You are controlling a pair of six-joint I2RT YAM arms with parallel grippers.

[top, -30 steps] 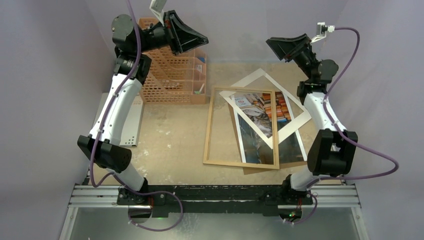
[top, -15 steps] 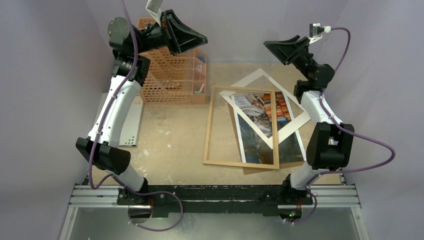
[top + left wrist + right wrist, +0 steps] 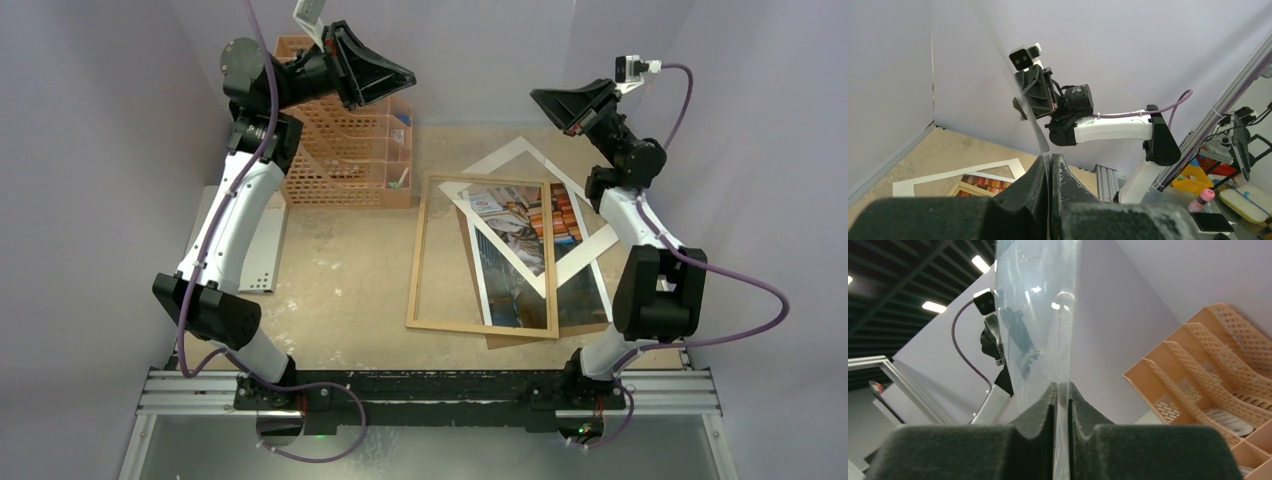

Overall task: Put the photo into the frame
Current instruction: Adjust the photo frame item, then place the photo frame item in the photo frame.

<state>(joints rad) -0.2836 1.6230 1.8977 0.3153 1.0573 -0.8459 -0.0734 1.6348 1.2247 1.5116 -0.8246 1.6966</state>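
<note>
The light-wood frame [image 3: 417,255] lies flat on the table, right of centre. The photo [image 3: 525,225], a cat among books with a white border, lies tilted partly inside and partly across the frame's right side; a corner of it shows in the left wrist view [image 3: 980,182]. Both grippers are raised high at the back and face each other. My left gripper [image 3: 408,75] [image 3: 1050,162] is shut on the edge of a thin clear sheet [image 3: 1040,140]. My right gripper [image 3: 537,97] [image 3: 1062,390] is shut on the clear sheet [image 3: 1048,315] at its opposite edge.
An orange lattice organizer [image 3: 345,150] [image 3: 1208,370] stands at the back left under the left arm. A grey perforated sheet [image 3: 262,245] lies at the left edge. A brown backing board [image 3: 595,300] lies under the photo.
My right gripper's jaws have gone from wide open to shut on the clear sheet's edge, and its wrist has shifted slightly. The left gripper has kept its hold.
</note>
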